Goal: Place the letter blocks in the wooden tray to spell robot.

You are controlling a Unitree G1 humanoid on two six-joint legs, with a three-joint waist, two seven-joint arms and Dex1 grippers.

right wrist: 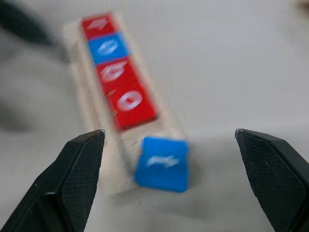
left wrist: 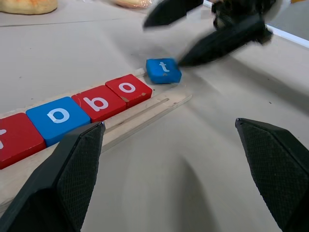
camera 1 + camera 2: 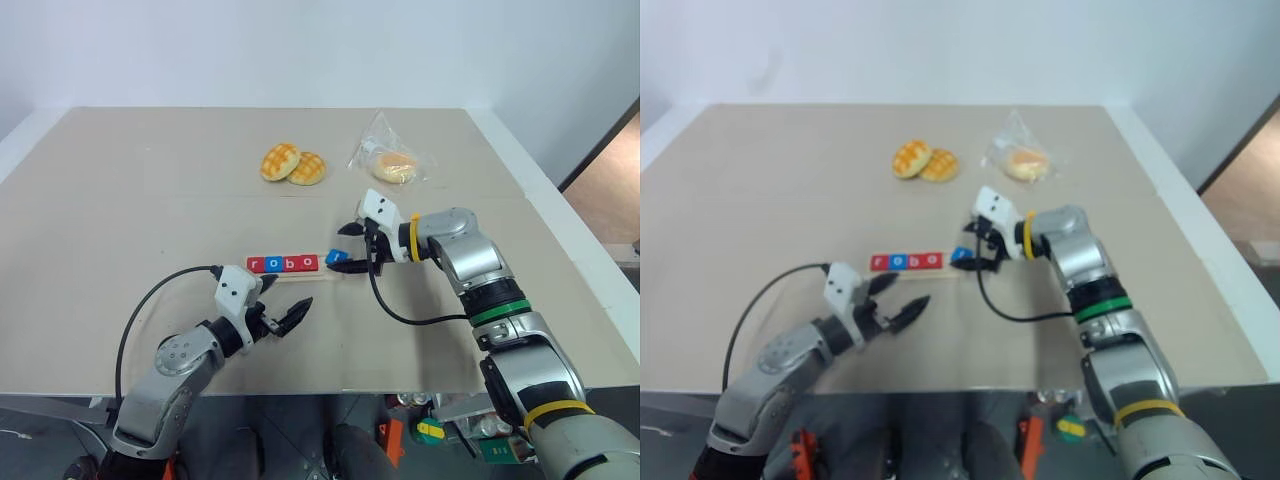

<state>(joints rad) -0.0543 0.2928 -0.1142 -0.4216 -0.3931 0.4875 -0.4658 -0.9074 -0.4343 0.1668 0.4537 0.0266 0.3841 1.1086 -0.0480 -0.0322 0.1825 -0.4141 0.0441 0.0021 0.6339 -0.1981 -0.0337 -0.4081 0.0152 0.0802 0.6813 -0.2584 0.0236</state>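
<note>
The wooden tray [image 2: 145,108] lies at the middle of the table with four letter blocks in a row on it: a red r [image 2: 14,137], a blue o [image 2: 58,116], a red b [image 2: 99,103] and a red o [image 2: 128,89]. A blue t block [image 3: 337,257] sits slightly askew at the tray's right end, beside the last red block. My right gripper [image 3: 342,248] hovers open around the t block, its fingers apart from it. Nearer the front edge, my left gripper [image 3: 290,300] is open and holds nothing.
Two golden buns [image 3: 293,165] lie at the back of the table. A bun in a clear bag [image 3: 393,165] lies to their right. Black cables trail from both wrists over the tabletop. The table's front edge [image 3: 330,388] is close behind my left arm.
</note>
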